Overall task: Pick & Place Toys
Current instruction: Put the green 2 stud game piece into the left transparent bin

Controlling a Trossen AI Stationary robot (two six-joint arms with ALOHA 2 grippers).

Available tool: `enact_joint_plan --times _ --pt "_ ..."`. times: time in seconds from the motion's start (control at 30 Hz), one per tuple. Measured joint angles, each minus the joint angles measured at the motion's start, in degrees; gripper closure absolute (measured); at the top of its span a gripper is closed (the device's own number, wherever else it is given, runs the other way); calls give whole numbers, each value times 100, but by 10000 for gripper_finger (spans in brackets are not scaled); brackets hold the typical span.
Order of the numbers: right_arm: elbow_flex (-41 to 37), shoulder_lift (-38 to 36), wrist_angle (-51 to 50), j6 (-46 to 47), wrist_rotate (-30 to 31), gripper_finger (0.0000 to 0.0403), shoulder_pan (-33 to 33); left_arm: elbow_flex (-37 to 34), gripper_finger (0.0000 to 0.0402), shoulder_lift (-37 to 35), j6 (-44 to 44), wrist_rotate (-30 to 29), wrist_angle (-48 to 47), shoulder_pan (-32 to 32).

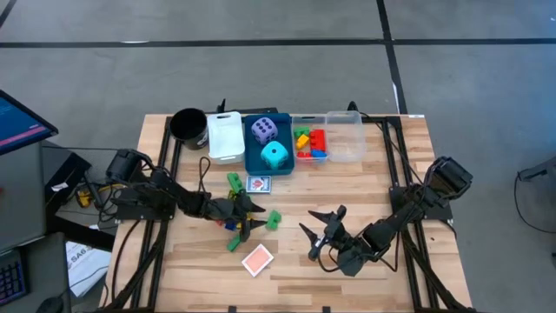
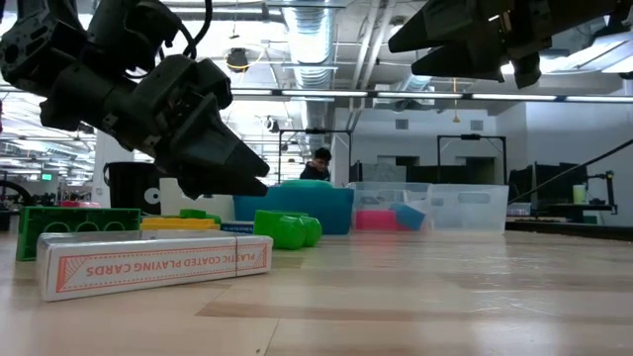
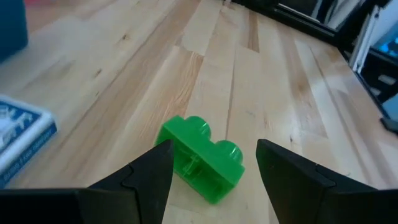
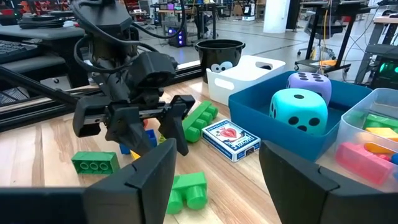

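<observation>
High view shows the left claw (image 1: 249, 215) hovering spread apart just left of a green brick (image 1: 273, 220) lying on the worktop (image 1: 365, 187). Nearer lies a red-backed card pack (image 1: 257, 259). Farther off, a blue bin (image 1: 257, 156) holds the purple die (image 1: 264, 130) and cyan die (image 1: 274, 156). At right, the right claw (image 1: 318, 233) hangs open, empty.

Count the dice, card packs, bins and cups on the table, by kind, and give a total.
Dice: 2, purple die and cyan die
Card packs: 2, blue card pack and red card pack
Bins: 3, white bin, blue bin, clear bin
Cups: 1, black cup
Total: 8
</observation>
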Motion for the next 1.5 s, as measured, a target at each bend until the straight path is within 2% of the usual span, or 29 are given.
enact_joint_plan --times 0.3,0.5,0.97,1.5 --pt "0 0 2 -1 0 177 -2 0 179 0 -1433 202 -69 0" --pt "0 0 2 0 0 177 -2 -2 179 -2 -1989 292 -68 0" --pt "0 0 4 0 0 177 -44 -2 179 -2 -1910 330 -235 0" --pt "0 0 9 0 -3 177 -111 -4 179 -2 -818 324 -554 -3"
